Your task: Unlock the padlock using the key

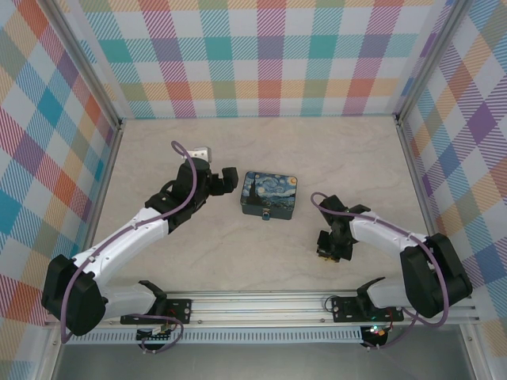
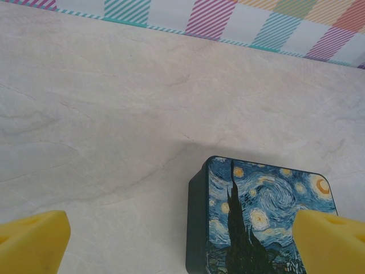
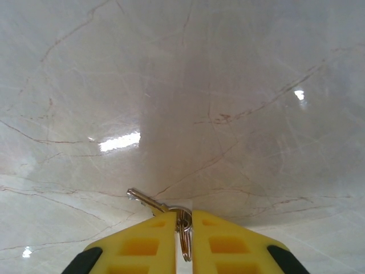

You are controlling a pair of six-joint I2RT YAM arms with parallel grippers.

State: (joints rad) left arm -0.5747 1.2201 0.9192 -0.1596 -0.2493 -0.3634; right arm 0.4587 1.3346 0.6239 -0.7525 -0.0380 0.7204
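Right of the tin, your right gripper clamps the key, likely light, stiff and slippery, by its ring; your left gripper has its jaws apart.

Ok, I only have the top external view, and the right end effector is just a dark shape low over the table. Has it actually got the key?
Observer: In the right wrist view, the right end effector has its yellow fingers pinched on a silver key ring. The key pokes out to the left, at the table surface.
Operator: And the left one, open or shut?
Observer: The left wrist view shows the left end effector wide open, with a finger at each bottom corner.
Operator: What's below it?
Observer: The starry-night tin, lid up, sits toward its right finger.
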